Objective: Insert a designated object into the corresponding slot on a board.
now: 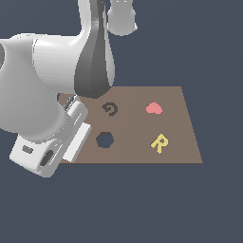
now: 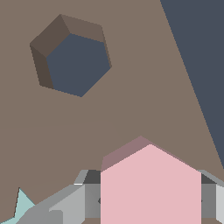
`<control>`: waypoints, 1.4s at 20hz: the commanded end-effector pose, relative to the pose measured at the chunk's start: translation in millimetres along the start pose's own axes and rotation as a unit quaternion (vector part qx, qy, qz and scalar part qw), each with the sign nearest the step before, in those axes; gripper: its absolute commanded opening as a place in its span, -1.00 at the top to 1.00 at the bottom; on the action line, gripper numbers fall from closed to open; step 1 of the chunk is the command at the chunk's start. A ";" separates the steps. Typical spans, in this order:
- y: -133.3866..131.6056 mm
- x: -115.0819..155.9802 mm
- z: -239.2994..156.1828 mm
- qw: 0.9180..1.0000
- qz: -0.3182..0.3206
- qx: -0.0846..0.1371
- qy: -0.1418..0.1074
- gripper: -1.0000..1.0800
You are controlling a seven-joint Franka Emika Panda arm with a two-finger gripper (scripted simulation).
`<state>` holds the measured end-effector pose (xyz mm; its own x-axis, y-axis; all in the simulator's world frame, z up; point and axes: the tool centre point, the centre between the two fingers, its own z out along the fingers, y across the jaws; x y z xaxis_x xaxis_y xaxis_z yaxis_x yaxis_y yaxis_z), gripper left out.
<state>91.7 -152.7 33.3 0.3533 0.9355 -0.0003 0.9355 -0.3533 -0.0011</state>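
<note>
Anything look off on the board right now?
Nothing stands out. The board lies flat; the heart and yellow R sit on it. The hexagon slot is empty, and the pink hexagon sits between the gripper fingers, apart from the slot.

one board [image 1: 180,123], two cutouts [image 1: 104,140], one heart [image 1: 154,108], one letter R [image 1: 159,143], one hexagon piece [image 2: 151,188], one star [image 2: 21,205]
</note>
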 end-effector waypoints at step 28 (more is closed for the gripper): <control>-50.1 33.4 -4.4 0.878 0.479 -0.001 0.000 1.00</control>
<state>57.0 -107.3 37.2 0.9645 0.2639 0.0000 0.2639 -0.9645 0.0007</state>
